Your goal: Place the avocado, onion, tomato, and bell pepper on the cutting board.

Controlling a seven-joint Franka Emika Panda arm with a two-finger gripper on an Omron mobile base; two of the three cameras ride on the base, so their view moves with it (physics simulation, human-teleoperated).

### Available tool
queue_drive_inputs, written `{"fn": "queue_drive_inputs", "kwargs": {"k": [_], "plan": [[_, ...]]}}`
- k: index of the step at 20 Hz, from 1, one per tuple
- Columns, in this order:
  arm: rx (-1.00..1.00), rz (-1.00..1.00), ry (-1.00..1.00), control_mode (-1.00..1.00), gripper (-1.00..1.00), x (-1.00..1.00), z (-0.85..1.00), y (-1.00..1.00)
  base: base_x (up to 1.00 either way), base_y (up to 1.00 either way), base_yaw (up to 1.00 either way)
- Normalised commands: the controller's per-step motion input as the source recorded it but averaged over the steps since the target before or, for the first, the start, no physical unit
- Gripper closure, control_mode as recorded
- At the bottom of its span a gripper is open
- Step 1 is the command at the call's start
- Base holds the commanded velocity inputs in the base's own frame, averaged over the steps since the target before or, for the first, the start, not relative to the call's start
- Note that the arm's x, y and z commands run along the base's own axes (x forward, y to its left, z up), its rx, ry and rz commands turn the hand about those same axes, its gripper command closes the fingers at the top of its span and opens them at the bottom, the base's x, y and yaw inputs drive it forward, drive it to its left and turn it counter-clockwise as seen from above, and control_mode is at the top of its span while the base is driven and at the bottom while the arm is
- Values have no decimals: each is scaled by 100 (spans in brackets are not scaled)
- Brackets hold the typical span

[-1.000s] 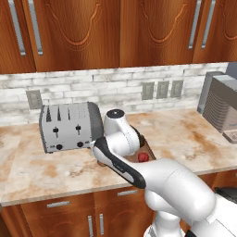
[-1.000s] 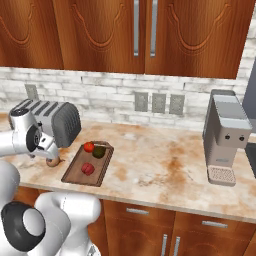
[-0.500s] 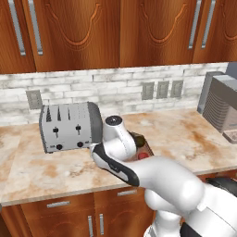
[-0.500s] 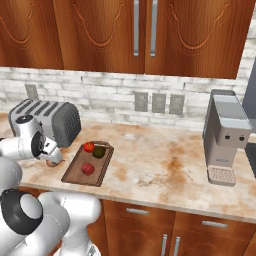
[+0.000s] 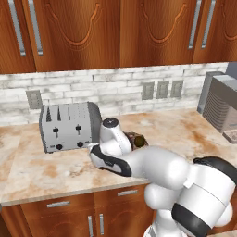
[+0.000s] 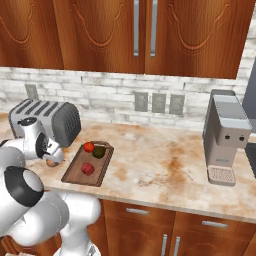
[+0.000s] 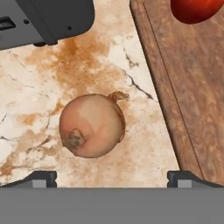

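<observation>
Three items are seen on the cutting board in the right base view: a red one at its 12 o'clock end, a dark green one, judged to be the avocado, beside it, and a second red one nearer. The red item at the 12 o'clock end is judged to be the tomato.

The onion is still on the marble counter, just off the board's long rim; its transfer is judged to remain.

The gripper is held spread wide above the onion, gripping nothing.

The toaster stands close at 11 o'clock of the onion in the hand view, crowding the approach.
</observation>
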Motion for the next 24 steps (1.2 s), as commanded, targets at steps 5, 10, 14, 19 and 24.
{"fn": "queue_drive_inputs", "kwargs": {"k": [5,10,14,19,24], "plan": [[0,-6,0,-100,-100,23,-21,25,0,0,0],[0,-7,0,-100,-100,23,-20,10,0,0,0],[0,-8,0,-100,-100,20,-19,0,0,0,0],[0,-8,2,-100,-100,6,-17,0,0,0,0],[0,-8,3,-100,-100,6,-21,0,0,0,0]]}}
